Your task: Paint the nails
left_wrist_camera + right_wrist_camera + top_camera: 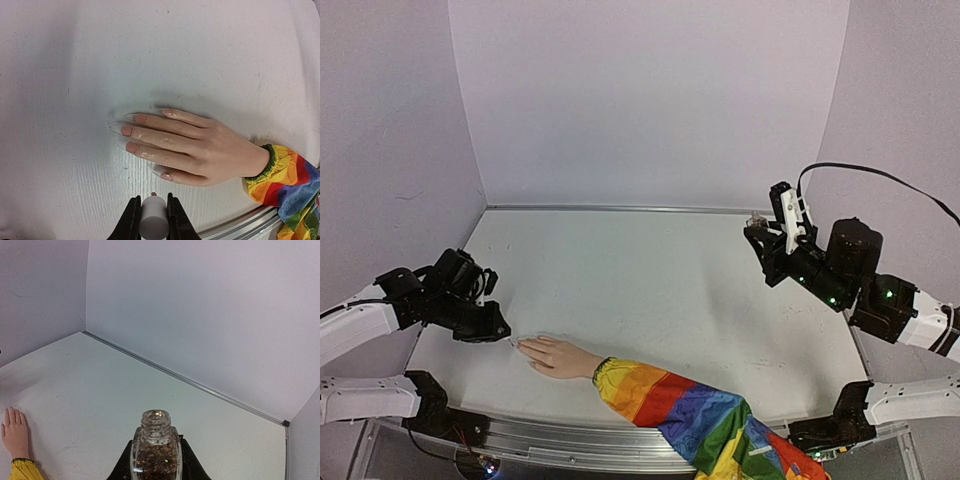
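A pale peach mannequin hand (pixel 560 357) with a rainbow-striped sleeve (pixel 695 412) lies flat near the table's front, fingers pointing left. In the left wrist view its nails (pixel 131 131) show long clear tips and look glossy. My left gripper (pixel 500 330) is shut on a grey cylindrical cap (pixel 153 220), whose small brush tip points toward the hand's lowest finger (pixel 167 176) and stops short of it. My right gripper (pixel 760 240) is shut on an open clear glitter polish bottle (pixel 156 452), held up at the right, far from the hand.
Grey walls close in the white table (pixel 650 280) at the back and sides. A metal rail (pixel 570 432) runs along the front edge, and the sleeve hangs over it at the lower right.
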You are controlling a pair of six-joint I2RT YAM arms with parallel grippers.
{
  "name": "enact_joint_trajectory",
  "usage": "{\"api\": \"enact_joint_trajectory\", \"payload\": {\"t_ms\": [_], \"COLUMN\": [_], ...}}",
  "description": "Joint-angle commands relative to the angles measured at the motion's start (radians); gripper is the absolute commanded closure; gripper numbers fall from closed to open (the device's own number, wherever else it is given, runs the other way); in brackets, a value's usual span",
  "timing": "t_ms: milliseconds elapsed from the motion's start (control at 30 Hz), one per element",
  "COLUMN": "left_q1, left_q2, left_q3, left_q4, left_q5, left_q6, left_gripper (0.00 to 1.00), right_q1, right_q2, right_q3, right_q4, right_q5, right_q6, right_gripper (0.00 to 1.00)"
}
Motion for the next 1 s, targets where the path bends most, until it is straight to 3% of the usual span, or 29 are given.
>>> {"api": "enact_joint_trajectory", "payload": {"t_ms": [0, 200, 533, 967], "left_q1": [0.012, 0.046, 0.106, 0.124], "left_q2": [0.016, 0.047, 0.124, 0.186], "left_q3": [0.012, 0.019, 0.003, -0.018], "left_q4": [0.043, 0.092, 0.180, 0.183], "left_q5": [-0.084, -0.086, 0.027, 0.036], "left_q6": [0.002, 0.032, 0.082, 0.078], "left_gripper": [1.00, 1.00, 1.00, 1.00], "right_q1": [-0.005, -0.006, -0.006, -0.006], "right_q2": [-0.016, -0.025, -0.032, -0.028], "right_q3": [0.018, 0.012, 0.007, 0.002], "right_q4": [0.061, 0.061, 0.061, 0.061], "right_q5": [0.009, 0.005, 0.006, 0.006], "right_q6": [-0.005, 0.003, 0.006, 0.011], "right_gripper": [1.00, 1.00, 1.00, 1.00]}}
